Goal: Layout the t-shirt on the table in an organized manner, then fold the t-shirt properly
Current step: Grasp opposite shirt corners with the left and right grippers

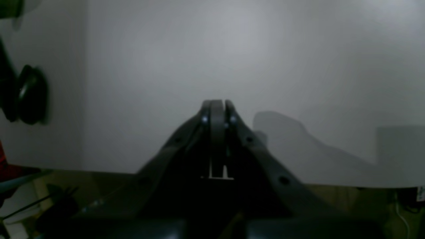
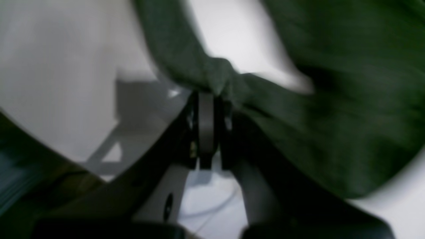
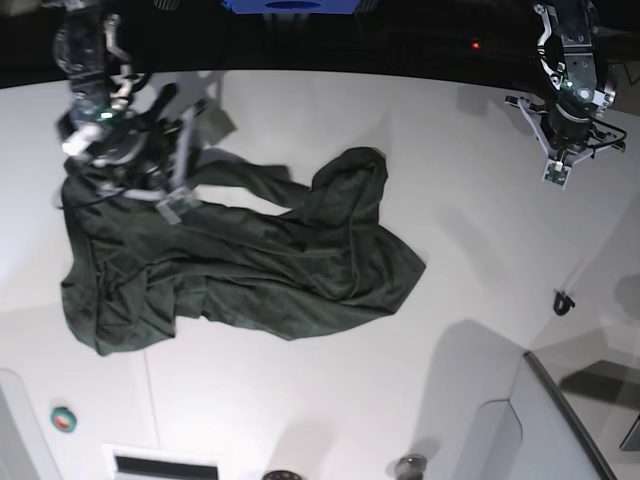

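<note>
Two arms in play, and the left wrist view first: the left gripper (image 1: 217, 106) hangs over bare white table (image 1: 232, 49) with its jaws pressed together and nothing between them. Its shadow falls on the tabletop just to the right.

Over to the right wrist view, blurred but readable: the right gripper (image 2: 206, 98) is clamped onto a bunched fold of the dark green t-shirt (image 2: 332, 109), cloth pinched right at the fingertips. The rest of the shirt spreads away to the right, with white tabletop showing above and below it.

Now the base view: the shirt lies crumpled and wrinkled across the table's left and middle, reaching from near the left edge to well past the middle, one lobe pushed up toward the far edge. The right gripper sits at the shirt's far-left corner, on the cloth. The left one is up by the far right corner, well apart from the shirt. A small green and red round thing (image 3: 63, 419) sits near the front left corner.
</note>
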{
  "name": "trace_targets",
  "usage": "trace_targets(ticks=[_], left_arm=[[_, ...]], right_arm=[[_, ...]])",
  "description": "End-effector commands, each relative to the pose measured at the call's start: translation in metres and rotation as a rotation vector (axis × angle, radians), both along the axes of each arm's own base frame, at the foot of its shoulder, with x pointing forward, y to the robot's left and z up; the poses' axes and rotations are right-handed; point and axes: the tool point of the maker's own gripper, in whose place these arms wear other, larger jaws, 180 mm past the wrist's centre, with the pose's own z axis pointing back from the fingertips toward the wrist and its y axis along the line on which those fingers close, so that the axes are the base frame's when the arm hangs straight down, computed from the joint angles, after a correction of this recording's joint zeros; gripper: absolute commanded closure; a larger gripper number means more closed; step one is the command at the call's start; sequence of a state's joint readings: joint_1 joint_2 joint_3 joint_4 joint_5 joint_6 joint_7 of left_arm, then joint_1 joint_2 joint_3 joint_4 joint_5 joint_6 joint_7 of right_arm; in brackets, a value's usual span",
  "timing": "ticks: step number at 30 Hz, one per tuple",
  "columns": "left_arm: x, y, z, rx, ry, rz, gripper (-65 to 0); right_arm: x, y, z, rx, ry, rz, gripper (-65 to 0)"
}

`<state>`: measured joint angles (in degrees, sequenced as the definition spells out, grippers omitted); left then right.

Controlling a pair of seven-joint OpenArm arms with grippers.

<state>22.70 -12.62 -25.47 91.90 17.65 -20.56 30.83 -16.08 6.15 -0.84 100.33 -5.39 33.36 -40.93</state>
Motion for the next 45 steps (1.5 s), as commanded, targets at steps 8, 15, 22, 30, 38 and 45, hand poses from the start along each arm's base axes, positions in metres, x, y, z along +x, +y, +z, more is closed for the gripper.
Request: trace_targets(ticks=[8,15,22,30,38,45], left_arm=[[0.032,-0.041,0.006,-0.102,-0.101,-0.024,0.0],[0.058,-0.137,-0.002,-0.371,-0.145,-0.14,0.0],[0.082,-0.195,0.006,-0.501,-0.204,-0.153,0.0],[0.091,-0.236,-0.01,-0.587,-0.168,-0.163,0.0],[0.062,-0.23,-0.06,-0.563,-0.011,-0.149,0.0],[0.044,-0.167,-0.062,-0.426,0.011,-0.124,0.0]], right_arm=[[-0.007,-0.109,0.026,-0.109,-0.055,-0.283,-0.6],[-0.034,-0.176,0.023,-0.133,-0.012,-0.574,-3.0],[-0.056,-0.213,0.029,-0.179,0.024,-0.703,-27.0],[-0.004,-0.212,0.055,-0.115,-0.127,-0.709,-50.4],[0.04,-0.209,0.042,0.194,-0.126,-0.856,-50.6],[0.025,-0.211,-0.004,0.333,0.019,-1.005,-50.4]])
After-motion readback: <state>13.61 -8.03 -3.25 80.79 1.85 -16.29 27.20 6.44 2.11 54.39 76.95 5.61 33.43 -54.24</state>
